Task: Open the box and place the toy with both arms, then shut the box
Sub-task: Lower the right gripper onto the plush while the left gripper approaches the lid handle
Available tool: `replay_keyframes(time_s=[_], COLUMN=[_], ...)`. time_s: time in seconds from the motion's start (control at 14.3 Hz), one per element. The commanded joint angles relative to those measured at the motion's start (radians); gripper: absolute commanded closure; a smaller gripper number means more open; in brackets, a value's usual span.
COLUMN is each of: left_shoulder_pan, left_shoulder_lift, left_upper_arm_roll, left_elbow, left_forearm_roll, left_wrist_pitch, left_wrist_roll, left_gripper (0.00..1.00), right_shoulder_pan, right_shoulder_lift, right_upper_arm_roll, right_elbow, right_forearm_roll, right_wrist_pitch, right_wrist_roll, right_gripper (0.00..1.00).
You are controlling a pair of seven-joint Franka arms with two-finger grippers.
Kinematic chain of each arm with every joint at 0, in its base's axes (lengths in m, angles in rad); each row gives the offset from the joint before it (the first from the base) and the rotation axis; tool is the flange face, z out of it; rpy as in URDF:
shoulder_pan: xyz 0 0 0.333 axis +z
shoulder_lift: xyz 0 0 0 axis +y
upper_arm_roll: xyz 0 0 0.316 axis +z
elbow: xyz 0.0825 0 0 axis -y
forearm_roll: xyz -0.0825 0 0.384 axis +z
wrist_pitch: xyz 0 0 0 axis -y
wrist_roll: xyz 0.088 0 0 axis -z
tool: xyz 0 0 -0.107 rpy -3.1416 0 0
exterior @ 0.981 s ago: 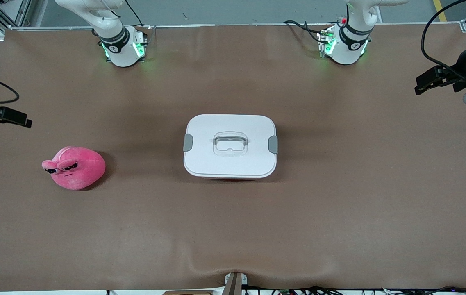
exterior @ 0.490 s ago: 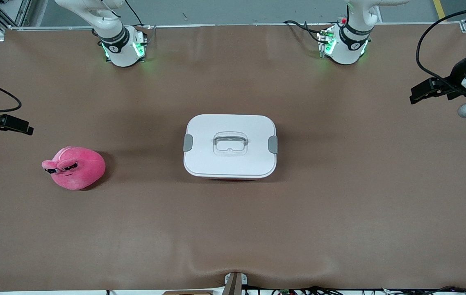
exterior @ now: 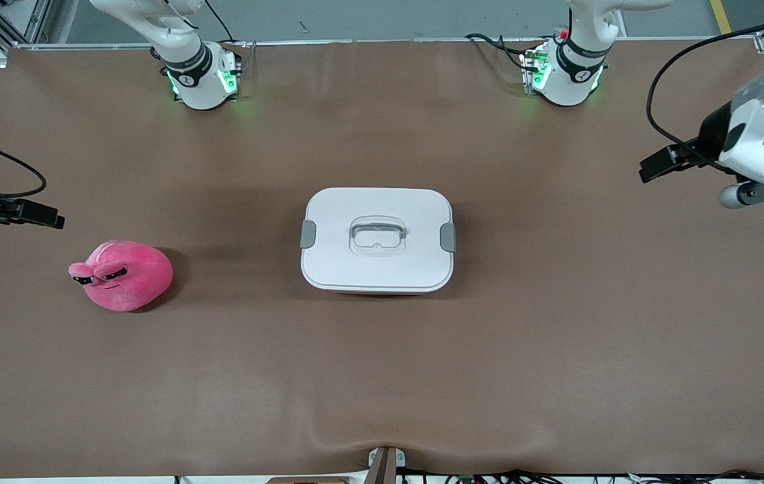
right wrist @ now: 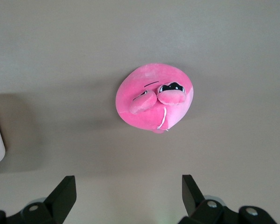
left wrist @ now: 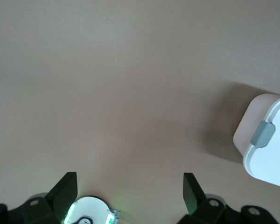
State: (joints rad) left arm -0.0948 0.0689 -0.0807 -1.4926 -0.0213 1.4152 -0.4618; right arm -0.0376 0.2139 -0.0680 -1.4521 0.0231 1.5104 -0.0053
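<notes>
The box stands shut mid-table, white lid on, with a grey clip at each end and a clear handle in the middle. The pink plush toy lies toward the right arm's end of the table. My right gripper hangs open and empty above the table beside the toy. My left gripper is open and empty over bare table toward the left arm's end. One end of the box with its clip shows in the left wrist view.
A brown cover spreads over the whole table. The right arm's base and the left arm's base glow green at the table's far edge. A small bracket sits at the near edge. Cables trail from both wrists.
Both hands have come inward from the table's ends: the left arm's toward the box, the right arm's toward the toy. Box and toy have not moved.
</notes>
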Motion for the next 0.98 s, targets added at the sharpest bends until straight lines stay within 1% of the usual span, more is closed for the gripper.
replay_keyframes(time_s=[0.0, 0.14, 0.28, 0.35, 0.49, 0.63, 0.77, 0.91], left_shoulder_pan=[-0.042, -0.063, -0.065, -0.065, -0.081, -0.089, -0.12, -0.154], left_shoulder_lift=[0.028, 0.037, 0.052, 0.064, 0.071, 0.077, 0.087, 0.094], left_upper_arm_roll=[0.002, 0.002, 0.002, 0.001, 0.001, -0.001, -0.001, -0.001], left_elbow=[0.028, 0.028, 0.026, 0.028, 0.028, 0.028, 0.028, 0.028], left_forearm_roll=[-0.011, -0.037, -0.093, -0.115, -0.117, -0.121, -0.121, -0.121], left_wrist_pitch=[-0.001, 0.022, 0.042, 0.047, 0.057, 0.067, 0.083, 0.106], left_wrist_roll=[-0.116, -0.194, -0.254, -0.282, -0.313, -0.363, -0.408, -0.466], left_gripper=[0.0, 0.0, 0.0, 0.0, 0.0, 0.0, 0.0, 0.0], right_shoulder_pan=[0.022, 0.021, 0.016, 0.013, 0.015, 0.013, 0.015, 0.013], right_shoulder_lift=[0.044, 0.05, 0.05, 0.048, 0.045, 0.016, -0.021, -0.024], right_upper_arm_roll=[0.005, 0.004, 0.005, 0.005, 0.004, 0.004, 0.004, 0.002], right_elbow=[0.019, 0.01, -0.004, -0.01, -0.036, -0.129, -0.221, -0.255], right_forearm_roll=[0.003, 0.001, 0.006, 0.011, 0.008, 0.006, 0.005, 0.003], right_wrist_pitch=[-0.009, -0.012, -0.009, -0.009, 0.014, 0.104, 0.19, 0.256], right_wrist_roll=[0.002, 0.013, -0.002, -0.037, -0.216, -0.301, -0.407, -0.548], right_gripper=[0.0, 0.0, 0.0, 0.0, 0.0, 0.0, 0.0, 0.0])
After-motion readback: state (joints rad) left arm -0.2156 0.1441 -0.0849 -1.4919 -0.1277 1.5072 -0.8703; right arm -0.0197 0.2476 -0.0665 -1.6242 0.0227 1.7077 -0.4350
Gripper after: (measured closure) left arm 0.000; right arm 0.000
